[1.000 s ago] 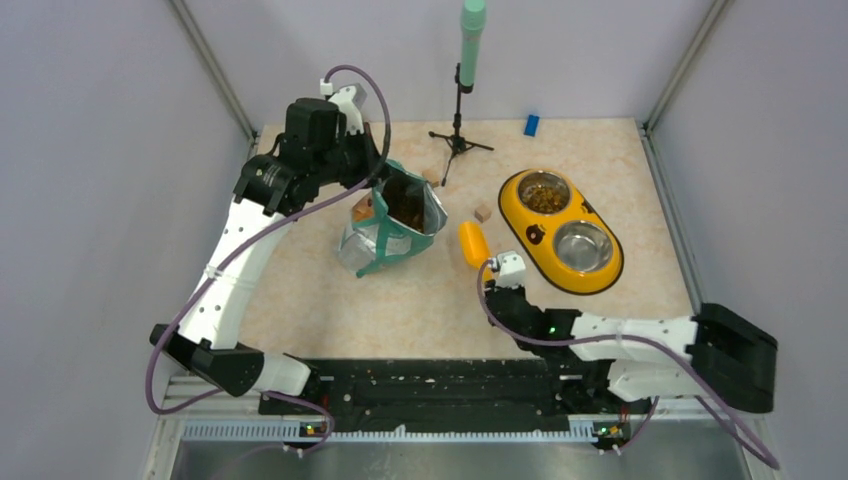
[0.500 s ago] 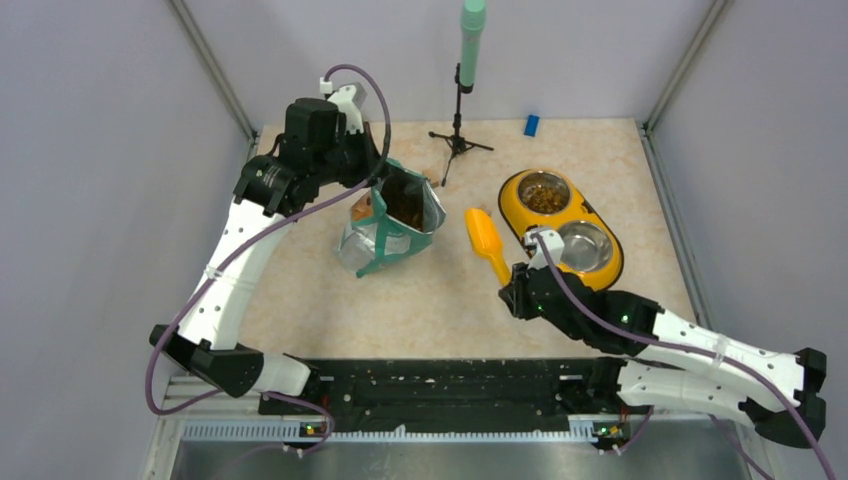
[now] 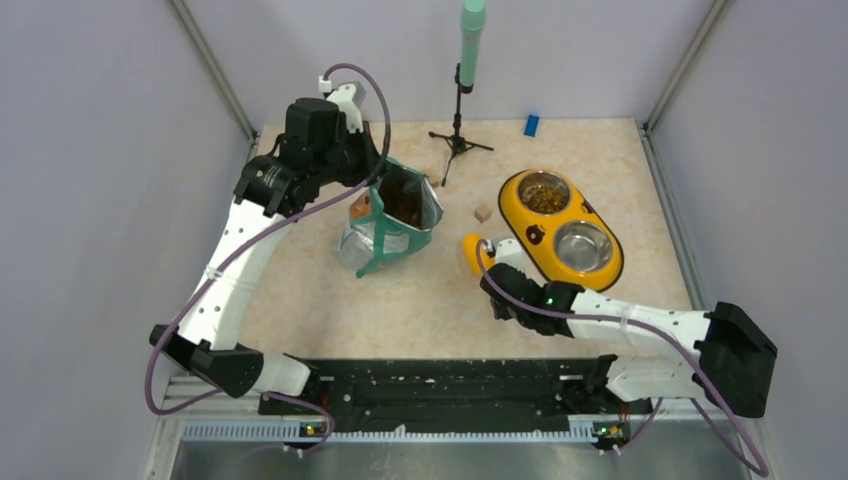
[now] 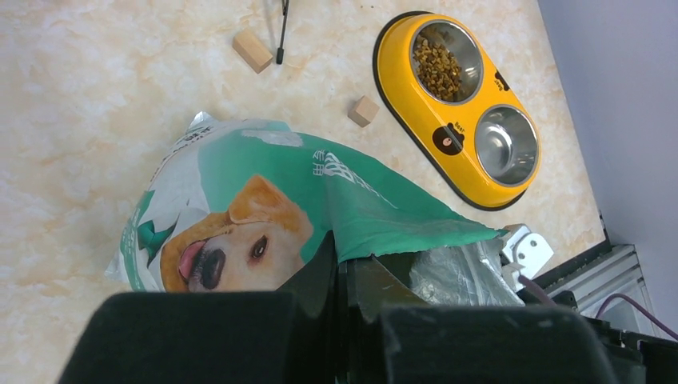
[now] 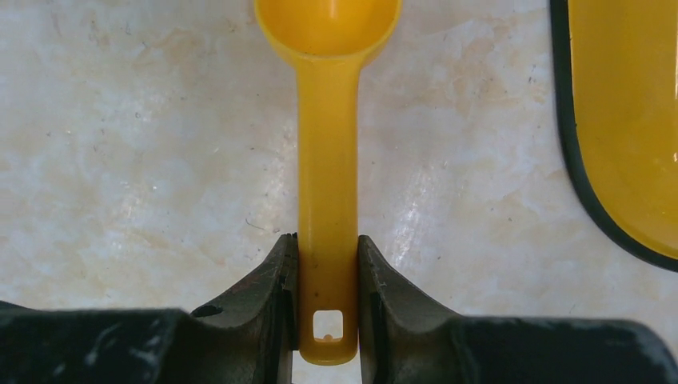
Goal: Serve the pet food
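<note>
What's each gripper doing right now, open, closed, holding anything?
Left gripper: closed, pinching the top edge of the dog food pouch.
Right gripper: closed on the handle of the yellow scoop.

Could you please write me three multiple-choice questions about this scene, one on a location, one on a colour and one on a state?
1. Which bowl of the feeder holds kibble? A the far one; B the near one; C both.
2. What colour is the scoop? A blue; B yellow; C green.
3. How is the right gripper? A open wide; B shut on nothing; C shut on the scoop's handle.
Answers: 1 A, the near bowl shows bare steel; 2 B, it is the same yellow as the feeder; 3 C, both fingers press the handle's sides.
</note>
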Robot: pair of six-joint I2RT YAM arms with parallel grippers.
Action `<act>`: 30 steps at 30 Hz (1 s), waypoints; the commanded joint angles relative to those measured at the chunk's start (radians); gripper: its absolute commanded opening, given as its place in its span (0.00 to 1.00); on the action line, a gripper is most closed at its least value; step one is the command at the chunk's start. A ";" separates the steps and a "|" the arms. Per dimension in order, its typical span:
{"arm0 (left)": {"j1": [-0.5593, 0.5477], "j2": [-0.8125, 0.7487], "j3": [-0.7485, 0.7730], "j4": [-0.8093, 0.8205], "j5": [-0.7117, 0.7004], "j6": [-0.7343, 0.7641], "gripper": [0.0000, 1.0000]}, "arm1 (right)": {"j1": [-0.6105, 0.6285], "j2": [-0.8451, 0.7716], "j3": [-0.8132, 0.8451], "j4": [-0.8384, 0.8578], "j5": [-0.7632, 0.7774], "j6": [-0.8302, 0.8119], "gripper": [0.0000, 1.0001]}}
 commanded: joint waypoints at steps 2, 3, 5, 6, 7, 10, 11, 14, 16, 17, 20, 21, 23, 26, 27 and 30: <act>-0.003 -0.054 0.038 0.105 -0.032 0.018 0.00 | -0.060 -0.030 0.201 -0.099 -0.075 -0.062 0.00; -0.003 -0.058 0.033 0.105 -0.034 0.020 0.00 | -0.079 -0.047 0.250 -0.174 -0.102 -0.065 0.00; -0.003 -0.066 0.023 0.108 -0.040 0.024 0.00 | -0.106 -0.081 0.360 -0.326 -0.160 -0.064 0.00; -0.003 -0.069 0.020 0.111 -0.040 0.026 0.00 | -0.118 -0.096 0.422 -0.406 -0.198 -0.066 0.00; -0.003 -0.070 0.017 0.112 -0.039 0.030 0.00 | -0.126 -0.105 0.490 -0.483 -0.225 -0.066 0.00; -0.003 -0.071 0.018 0.114 -0.030 0.040 0.00 | -0.128 -0.108 0.743 -0.701 -0.271 -0.065 0.00; -0.002 -0.074 0.016 0.115 -0.027 0.045 0.00 | -0.128 -0.107 0.823 -0.758 -0.274 -0.061 0.00; -0.003 -0.080 0.012 0.115 -0.005 0.065 0.00 | -0.128 -0.099 1.038 -0.862 -0.341 -0.065 0.00; -0.003 -0.084 0.013 0.109 0.011 0.085 0.00 | -0.129 -0.076 1.164 -0.902 -0.420 -0.076 0.00; -0.003 -0.085 0.013 0.108 0.022 0.095 0.00 | -0.129 -0.062 1.213 -0.916 -0.470 -0.078 0.00; -0.002 -0.104 0.000 0.121 0.050 0.110 0.00 | -0.128 -0.038 1.288 -0.913 -0.602 -0.101 0.00; -0.003 -0.111 -0.007 0.129 0.052 0.109 0.00 | -0.128 -0.041 1.298 -0.897 -0.629 -0.107 0.00; -0.003 -0.116 -0.014 0.131 0.051 0.108 0.00 | -0.127 -0.039 1.307 -0.879 -0.675 -0.110 0.00; -0.003 -0.116 -0.017 0.129 0.049 0.102 0.00 | -0.124 -0.005 1.305 -0.881 -0.769 -0.120 0.00; -0.002 -0.116 -0.019 0.131 0.049 0.101 0.00 | -0.116 0.008 1.299 -0.887 -0.778 -0.125 0.00; -0.003 -0.123 -0.027 0.140 0.043 0.100 0.00 | -0.089 0.030 1.280 -0.903 -0.743 -0.144 0.00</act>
